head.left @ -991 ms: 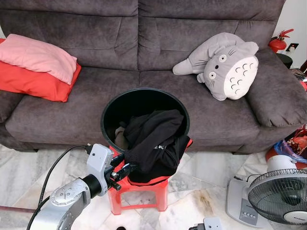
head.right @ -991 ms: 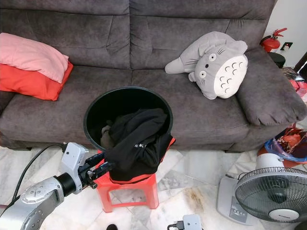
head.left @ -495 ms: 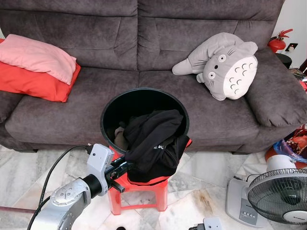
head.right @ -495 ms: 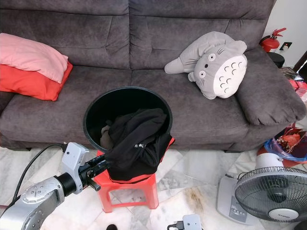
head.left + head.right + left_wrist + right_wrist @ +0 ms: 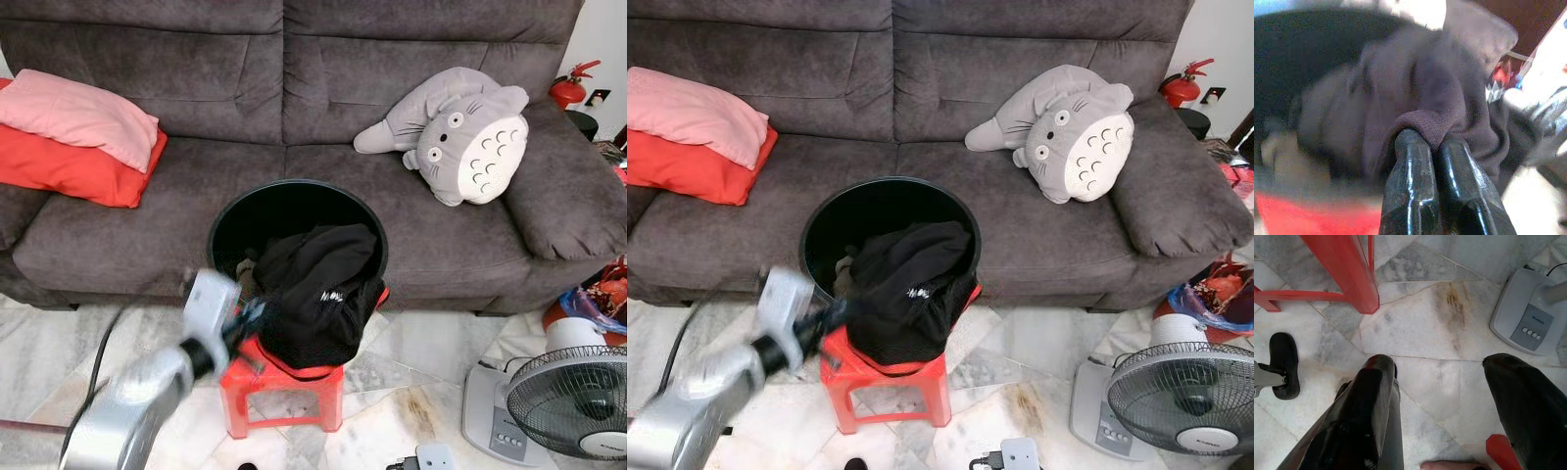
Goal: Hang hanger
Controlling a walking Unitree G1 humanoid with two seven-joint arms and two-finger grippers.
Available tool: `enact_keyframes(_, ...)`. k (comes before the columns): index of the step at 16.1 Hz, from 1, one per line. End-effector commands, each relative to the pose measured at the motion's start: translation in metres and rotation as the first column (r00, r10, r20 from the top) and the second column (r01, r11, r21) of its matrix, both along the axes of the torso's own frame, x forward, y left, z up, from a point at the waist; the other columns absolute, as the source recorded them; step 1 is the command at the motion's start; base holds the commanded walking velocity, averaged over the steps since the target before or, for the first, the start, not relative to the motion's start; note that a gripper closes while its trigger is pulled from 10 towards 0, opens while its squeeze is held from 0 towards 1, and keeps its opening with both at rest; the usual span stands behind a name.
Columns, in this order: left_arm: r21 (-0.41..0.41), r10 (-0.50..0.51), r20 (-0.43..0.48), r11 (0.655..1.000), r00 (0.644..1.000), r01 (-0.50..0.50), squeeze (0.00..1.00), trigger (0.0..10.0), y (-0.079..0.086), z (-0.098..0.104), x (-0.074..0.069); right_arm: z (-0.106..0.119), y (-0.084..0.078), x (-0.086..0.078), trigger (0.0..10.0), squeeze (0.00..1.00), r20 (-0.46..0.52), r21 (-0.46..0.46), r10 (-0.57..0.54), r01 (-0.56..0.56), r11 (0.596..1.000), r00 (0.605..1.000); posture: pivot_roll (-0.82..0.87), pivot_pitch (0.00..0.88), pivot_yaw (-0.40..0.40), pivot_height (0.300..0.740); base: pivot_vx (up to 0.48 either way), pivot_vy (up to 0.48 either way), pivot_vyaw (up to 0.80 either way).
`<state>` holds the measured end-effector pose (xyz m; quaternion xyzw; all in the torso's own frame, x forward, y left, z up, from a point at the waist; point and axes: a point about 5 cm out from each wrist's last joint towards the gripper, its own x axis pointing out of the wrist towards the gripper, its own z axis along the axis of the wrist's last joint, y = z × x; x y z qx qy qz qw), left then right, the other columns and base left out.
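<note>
Left eye view: dark grey fabric sofa [image 5: 196, 206] behind, black round plastic bin [image 5: 227, 220] on a red plastic stool [image 5: 284, 392] at the sofa's front edge. Black soft garment [image 5: 318, 294] drapes over the bin's front rim. No hanger can be made out. The garment looks light, limp and prone to sliding; best pinched at a bunched fold.

Left wrist view adds detail: left gripper [image 5: 1435, 142] is clamped on a cloth fold. Right wrist view: right gripper [image 5: 1437, 382] spread apart over marble floor [image 5: 1415, 333], idle.
</note>
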<state>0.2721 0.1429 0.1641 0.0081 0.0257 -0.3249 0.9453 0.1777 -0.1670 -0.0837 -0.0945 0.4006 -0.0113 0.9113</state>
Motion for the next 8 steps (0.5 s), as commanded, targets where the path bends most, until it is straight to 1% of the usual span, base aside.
enact_keyframes(1,-0.013,-0.025,0.015,1.0,1.0,0.026,0.0,0.0,-0.004,0.007,-0.001,-0.005,-0.002,-0.009,10.0,0.0,-0.039,-0.004,-0.005,0.005,1.0,0.999,-0.03,0.209,-0.037,0.74,0.0,0.0,0.0)
enact_keyframes(3,-0.014,-0.043,0.072,0.999,0.996,0.044,0.0,0.0,-0.008,0.024,0.007,-0.005,-0.002,-0.009,10.0,0.0,-0.039,-0.003,-0.008,0.008,1.0,0.999,-0.03,0.209,-0.035,0.74,0.0,0.0,0.0)
enact_keyframes(4,-0.011,-0.049,0.084,0.999,0.995,0.05,0.0,0.0,-0.01,0.027,0.008,-0.005,-0.002,-0.009,10.0,0.0,-0.039,-0.003,-0.009,0.009,1.0,0.999,-0.03,0.211,-0.034,0.74,0.0,0.0,0.0)
enact_keyframes(7,0.013,-0.04,0.091,0.999,0.995,0.039,0.0,0.0,-0.012,0.029,0.014,-0.005,-0.002,-0.009,10.0,0.0,-0.04,-0.001,-0.009,0.009,1.0,0.999,-0.03,0.212,-0.033,0.74,0.0,0.0,0.0)
enact_keyframes(8,0.047,0.011,0.081,0.999,0.997,-0.015,0.0,0.0,-0.01,0.025,0.021,-0.005,-0.001,-0.009,10.0,0.0,-0.04,0.0,-0.009,0.009,1.0,0.999,-0.03,0.212,-0.032,0.74,0.0,0.0,0.0)
